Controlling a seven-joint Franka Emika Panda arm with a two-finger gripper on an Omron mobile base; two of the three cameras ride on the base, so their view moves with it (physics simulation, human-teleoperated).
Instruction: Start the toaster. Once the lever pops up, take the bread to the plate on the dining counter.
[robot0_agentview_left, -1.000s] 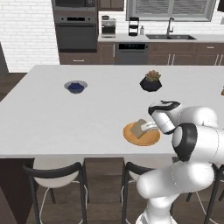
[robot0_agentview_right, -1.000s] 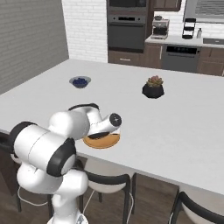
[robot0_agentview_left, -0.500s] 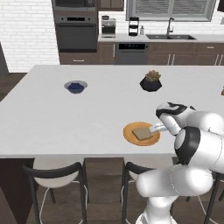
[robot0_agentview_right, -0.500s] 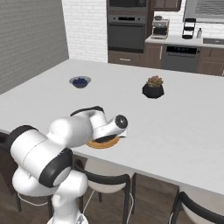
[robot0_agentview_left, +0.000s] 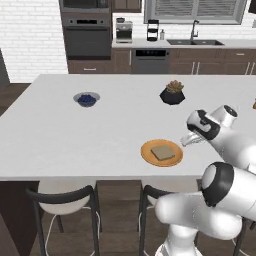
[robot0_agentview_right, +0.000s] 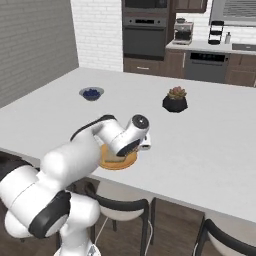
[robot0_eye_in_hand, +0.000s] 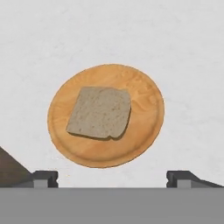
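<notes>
Lying flat on plate (robot0_eye_in_hand: 144, 127), bread (robot0_eye_in_hand: 100, 112); gripper (robot0_eye_in_hand: 112, 178) spread wide.

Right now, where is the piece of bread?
The bread lies flat on the orange plate, near the front edge of the white dining counter, with the open pincer just to its right in the left base view.

Dining counter (robot0_agentview_left: 75, 135): plate (robot0_agentview_left: 148, 154), bowl (robot0_agentview_left: 86, 99), plant (robot0_agentview_left: 172, 93).
</notes>
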